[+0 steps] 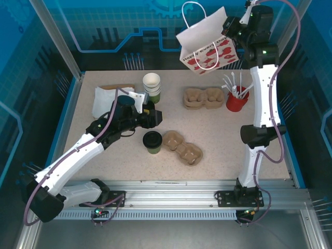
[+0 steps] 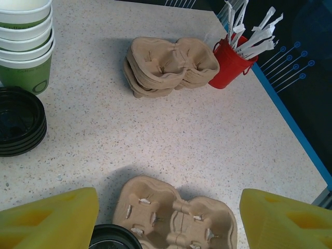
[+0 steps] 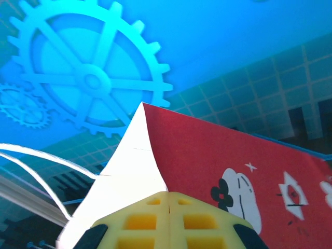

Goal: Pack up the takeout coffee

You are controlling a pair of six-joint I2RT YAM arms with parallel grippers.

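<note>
Hovering my left hand [image 1: 154, 117] over the desk [image 1: 223, 150] with its fingers spread and nothing between them, I am looking down on the takeout coffee [image 1: 152, 141]. It is standing upright with its black lid on, a little nearer than that hand. A pulp cup carrier [image 1: 181, 147] is lying just to its right, so close that I cannot tell whether they are touching. My right hand [image 1: 226, 27] is clenching the edge of the white and red gift bag [image 1: 205, 44], which is hanging tilted in the air above the far right of the desk, well apart from the cup.

Several things are worrying me. If I am lowering onto the cup off-centre, one finger could be catching the carrier and dragging it along, or tipping the cup and spilling it. Squeezing too hard could be buckling the paper wall and popping the lid. The stack of lidless green cups [image 1: 152, 85] and the stack of black lids [image 2: 18, 122] are sitting close to my left hand on its far side, so a careless swing could be toppling them. The bag is being pinched at one edge only, so it could be slipping or swinging. I cannot tell how far its mouth is gaping, and the cup could be striking the rim instead of going in.
</note>
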